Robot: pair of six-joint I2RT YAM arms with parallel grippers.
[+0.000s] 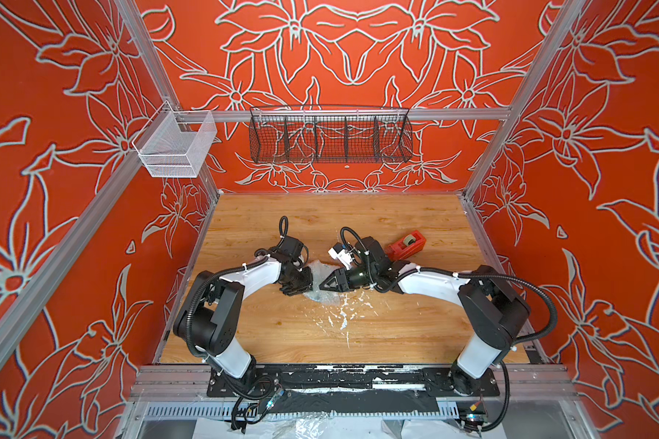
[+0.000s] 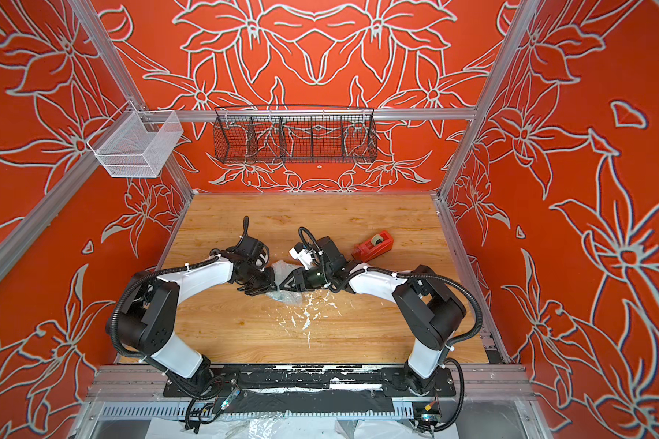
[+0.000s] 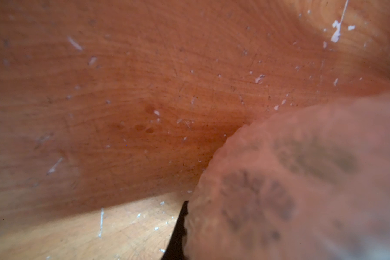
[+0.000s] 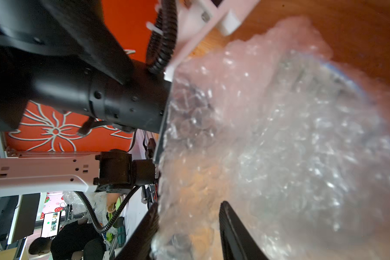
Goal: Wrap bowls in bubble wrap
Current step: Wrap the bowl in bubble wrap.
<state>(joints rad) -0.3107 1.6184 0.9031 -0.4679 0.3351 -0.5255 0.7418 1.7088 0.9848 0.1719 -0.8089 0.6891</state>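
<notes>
The bubble wrap (image 1: 317,270), glossy and crumpled, is bunched over the bowl (image 3: 302,180) (leaf prints blurred through it). Its edge is clamped by the left gripper (image 1: 306,283). A fold is straddled by the right gripper (image 4: 188,206), jaws apart. Beneath, a white-flecked wooden table (image 1: 396,334) is enclosed by red flowered walls (image 1: 54,197).

Bench (image 1: 282,334): carries the wrap and the dispenser.
Bubble wrap (image 1: 322,295): bunched mid-bench, with the left jaws at its left side and the right jaws at its right, both touching it.
Bowl (image 3: 313,162): inside the wrap, only dimly seen.
Tape dispenser (image 1: 406,245): on the bench, behind and right of the wrap, near it.
Wire basket (image 1: 330,138): hung on the rear rail, above the bench.
Mesh bin (image 1: 176,146): hung at the rear left corner, left of the basket.
</notes>
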